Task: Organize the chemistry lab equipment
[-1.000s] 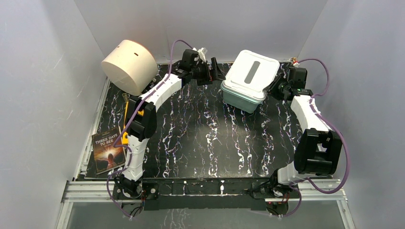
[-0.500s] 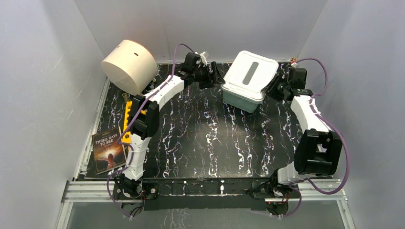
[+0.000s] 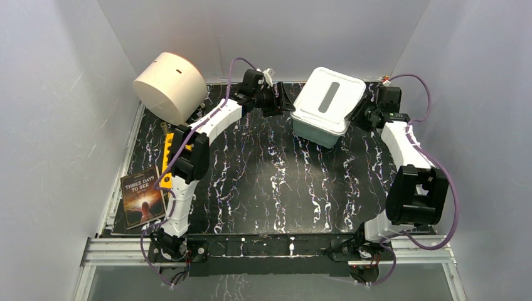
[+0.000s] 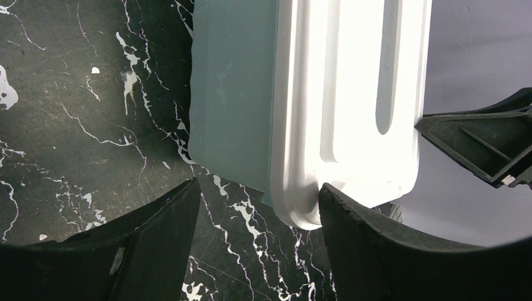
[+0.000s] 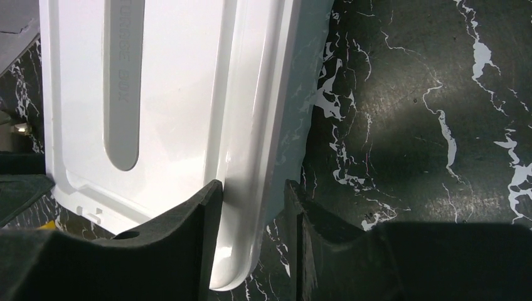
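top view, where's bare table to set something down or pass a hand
Widest bare patch: the middle of the marble table, bordered by the left arm, right arm, teal bin and near edge. Crowded: the back, where left pincer and right pincer flank the bin; the left edge, with book, yellow tool and cream cylinder.

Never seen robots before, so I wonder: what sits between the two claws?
The teal bin with its white lid sits between the left gripper and the right gripper, clearest in the top view.
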Tool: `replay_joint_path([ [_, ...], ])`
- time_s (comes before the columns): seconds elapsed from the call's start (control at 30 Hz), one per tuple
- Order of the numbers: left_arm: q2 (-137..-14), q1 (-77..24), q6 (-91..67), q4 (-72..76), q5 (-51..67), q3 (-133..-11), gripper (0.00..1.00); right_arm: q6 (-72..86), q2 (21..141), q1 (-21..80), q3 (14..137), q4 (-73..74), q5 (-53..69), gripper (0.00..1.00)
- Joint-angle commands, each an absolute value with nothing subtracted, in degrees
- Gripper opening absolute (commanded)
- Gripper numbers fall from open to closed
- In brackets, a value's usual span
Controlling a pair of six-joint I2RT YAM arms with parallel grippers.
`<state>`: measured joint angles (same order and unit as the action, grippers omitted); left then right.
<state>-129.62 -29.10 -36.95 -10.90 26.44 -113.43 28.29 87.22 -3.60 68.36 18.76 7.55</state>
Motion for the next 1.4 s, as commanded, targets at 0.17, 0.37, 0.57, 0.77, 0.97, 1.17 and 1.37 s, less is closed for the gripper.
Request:
replay_joint_path([
  [0.17, -128.3, -29.3, -34.2, -17.3, 23.6, -114.7, 0.66, 26.4, 93.0, -3.6, 70.9, 19.9, 12.0, 0.42],
  [0.37, -124.9, -28.8, -33.2, -18.6, 19.1, -112.1, 0.65, 23.3, 93.9, -1.9, 71.2, 17.4, 17.0, 0.4],
  [0.57, -123.1, -26.2, -34.5, -18.5, 18.8, -111.8, 0.71, 23.7, 97.4, 2.3, 73.9, 16.9, 18.5, 0.39],
  [0.77, -119.6, -24.4, -32.4, -20.3, 17.3, -112.1, 0.78, 27.1, 98.3, 3.5, 78.0, 20.0, 10.8, 0.41],
  [0.97, -115.0, -23.7, -29.1, -24.6, 15.4, -113.7, 0.86, 27.7, 96.2, 3.5, 85.4, 26.5, 1.6, 0.54],
  [1.17, -105.5, -23.7, -28.0, -28.7, 10.2, -107.3, 0.98, 26.6, 87.8, 3.6, 82.1, 23.6, 1.8, 0.68],
  [1.37, -92.7, -23.7, -31.4, -33.4, 2.1, -95.7, 0.98, 24.9, 75.8, 4.4, 73.5, 23.2, 0.6, 0.76],
])
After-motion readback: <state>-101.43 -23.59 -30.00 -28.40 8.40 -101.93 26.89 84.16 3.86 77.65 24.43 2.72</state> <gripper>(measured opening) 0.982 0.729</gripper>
